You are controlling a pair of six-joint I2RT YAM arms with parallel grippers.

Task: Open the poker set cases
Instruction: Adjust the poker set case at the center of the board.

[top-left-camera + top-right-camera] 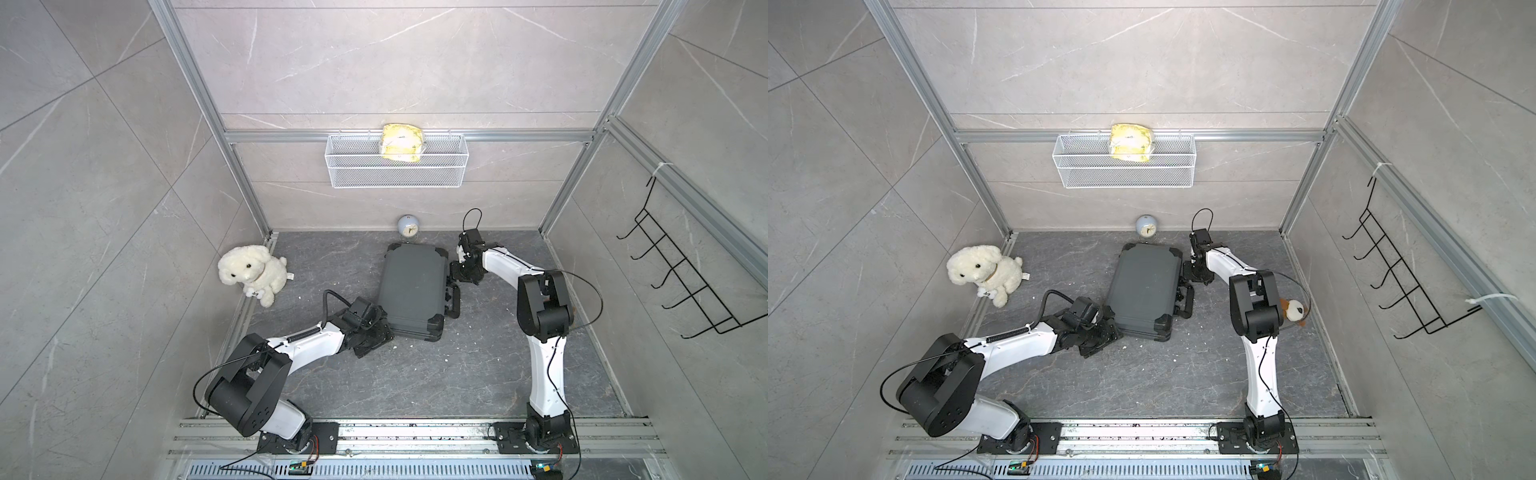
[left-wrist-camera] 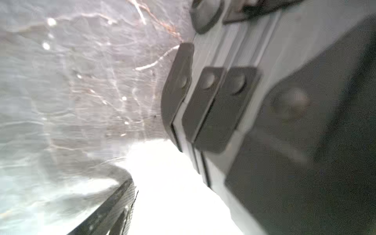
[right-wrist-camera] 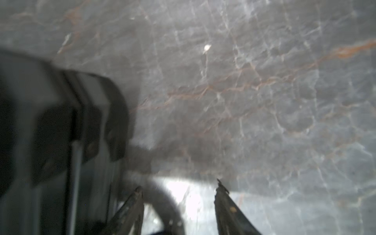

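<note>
The poker set case (image 1: pixel 411 286) is dark grey with black corner guards. It lies flat with its lid down on the dark marble floor in both top views, and its black handle (image 1: pixel 455 301) is on its right side. My left gripper (image 1: pixel 376 332) sits low at the case's near left corner. The left wrist view shows one finger (image 2: pixel 114 209) standing wide of the case's edge (image 2: pixel 213 114), the other hidden. My right gripper (image 3: pixel 178 188) is open at the case's right edge, just beyond the handle. A blurred dark curve lies between its fingers, ungripped.
A white plush dog (image 1: pixel 251 274) sits at the left wall and a small round clock (image 1: pixel 408 226) stands behind the case. A wire basket (image 1: pixel 395 174) holding a yellow bag (image 1: pixel 402 141) hangs on the back wall. A black hook rack (image 1: pixel 681 270) hangs on the right wall. A small plush toy (image 1: pixel 1295 309) lies behind my right arm.
</note>
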